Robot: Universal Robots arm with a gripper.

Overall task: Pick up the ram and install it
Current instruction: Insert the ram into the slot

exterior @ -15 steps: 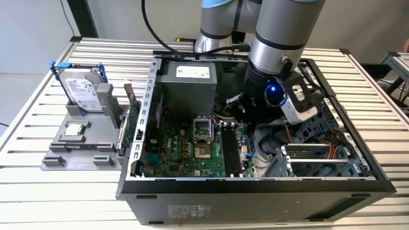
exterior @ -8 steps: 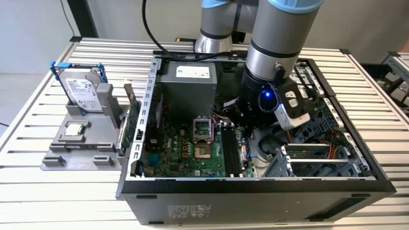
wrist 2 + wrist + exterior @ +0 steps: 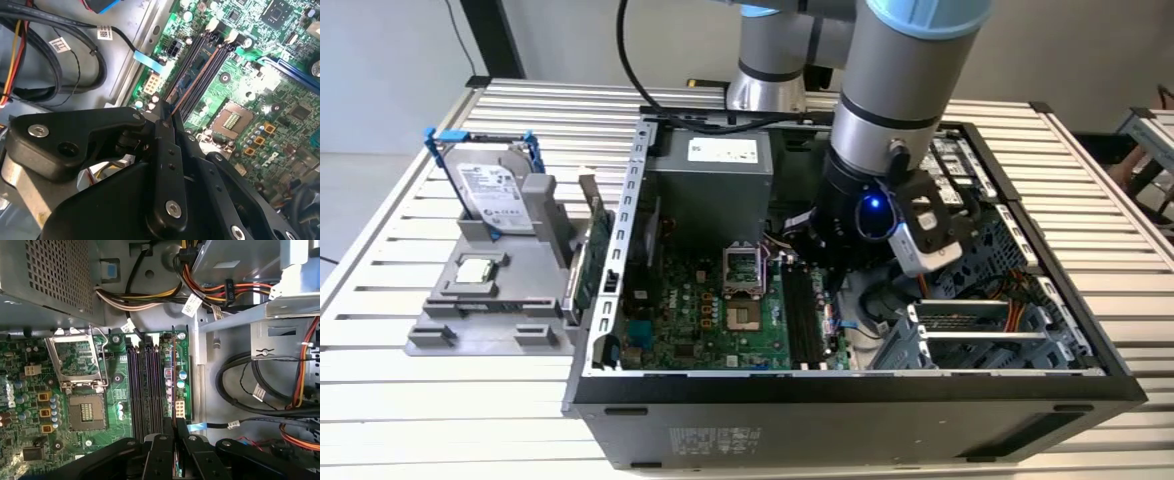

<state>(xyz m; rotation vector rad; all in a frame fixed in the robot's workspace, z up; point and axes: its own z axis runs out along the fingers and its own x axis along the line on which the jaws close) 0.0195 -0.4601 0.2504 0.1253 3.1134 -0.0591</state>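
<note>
Gripper [image 3: 174, 429] pinched nearly closed on the ram [image 3: 173, 385], seen edge-on in first wrist view. Ram sits over mobo [image 3: 707, 315] inside open PC case [image 3: 854, 385], parallel to mem slots [image 3: 145, 385] and just beside them; seated or not, can't tell. Arm [image 3: 901, 90] reaches down into case, to exterior view's right of CPU socket [image 3: 744, 268]. HDD [image 3: 494, 185] in blue frame stands outside case, exterior view's left.

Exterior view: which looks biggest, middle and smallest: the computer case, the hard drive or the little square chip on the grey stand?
1. computer case, by far the largest.
2. hard drive, much smaller, standing upright.
3. square chip, smallest, lying on the grey stand.
</note>
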